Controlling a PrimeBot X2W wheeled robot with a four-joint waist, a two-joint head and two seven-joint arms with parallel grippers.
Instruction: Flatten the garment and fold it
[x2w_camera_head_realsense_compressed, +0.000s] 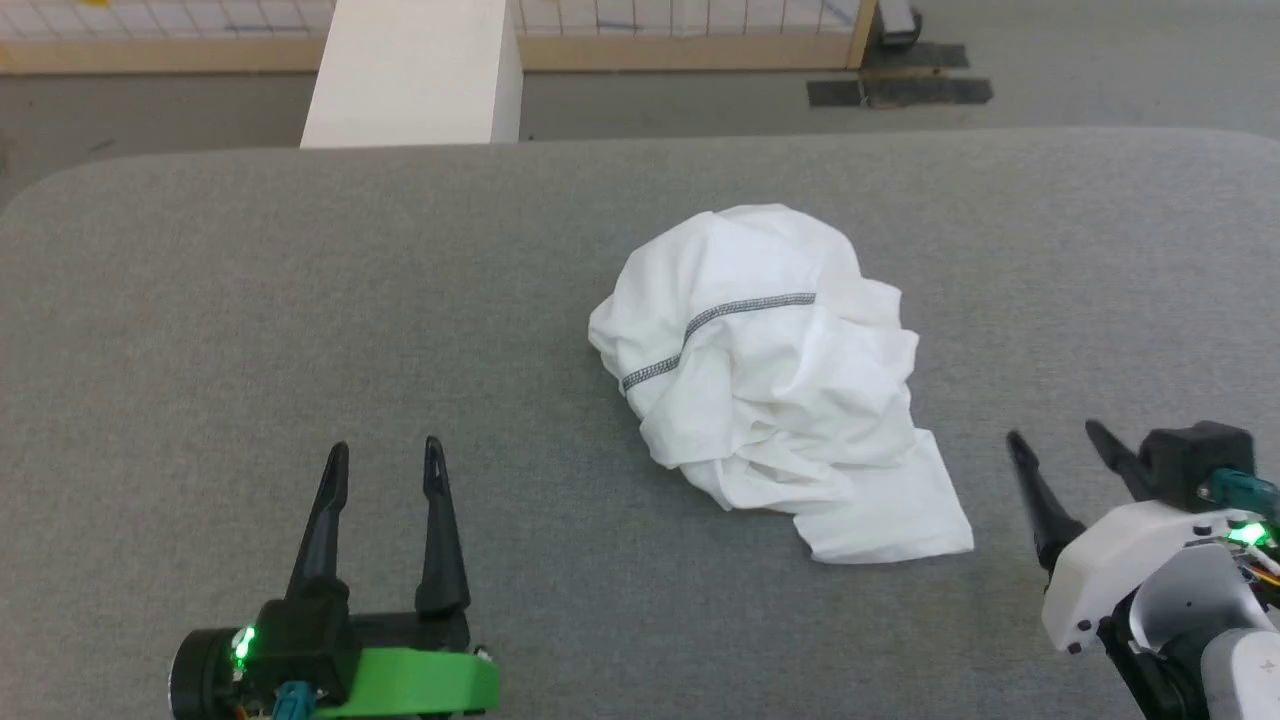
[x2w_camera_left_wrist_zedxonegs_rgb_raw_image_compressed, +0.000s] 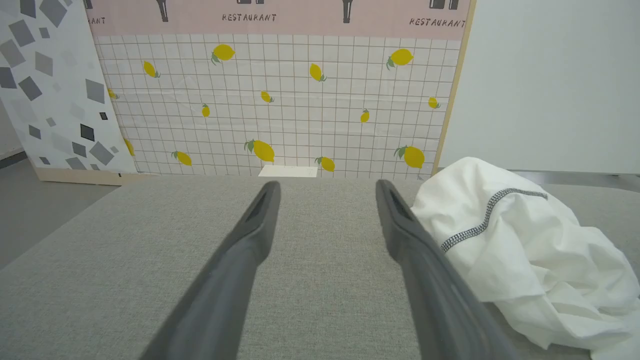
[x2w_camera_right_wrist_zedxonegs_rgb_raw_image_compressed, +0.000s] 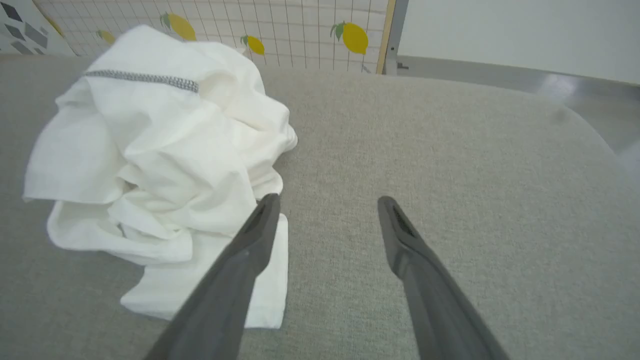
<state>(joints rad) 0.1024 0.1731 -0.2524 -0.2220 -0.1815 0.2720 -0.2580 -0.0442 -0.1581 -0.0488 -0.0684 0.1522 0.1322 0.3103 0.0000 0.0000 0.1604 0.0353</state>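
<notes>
**Me:** As its fingers are spread as wide as they go with nothing between them, my left gripper (x2w_camera_head_realsense_compressed: 386, 445) is free. It hovers over bare table (x2w_camera_head_realsense_compressed: 200, 300), well to the left of the garment (x2w_camera_head_realsense_compressed: 770, 380). My right gripper (x2w_camera_head_realsense_compressed: 1052, 431) is just as wide and just as empty. It is near the garment's right side but apart from it.

**Other:** Where does the garment lie?

**Me:** It lies crumpled a little right of the table's middle, between my two grippers and farther out than both.

**Other:** How will it handle?

**Me:** I judge it thin, light and limp. It will sag and trail when lifted rather than move as one piece, and a pinch in the bunched part may catch several layers. The best hold looks like the corner (x2w_camera_head_realsense_compressed: 900, 520) that lies flat on the table at the near right. There a finger could get under a single edge.

**Other:** Which way does it run?

**Me:** As bunched, its long axis goes from the far side, slightly left, to the near right, and ends in that corner. The grey trim (x2w_camera_head_realsense_compressed: 720, 320) slants across its left flank from near left to far right. Which end is neck or hem I cannot tell, because the folds hide it.
</notes>
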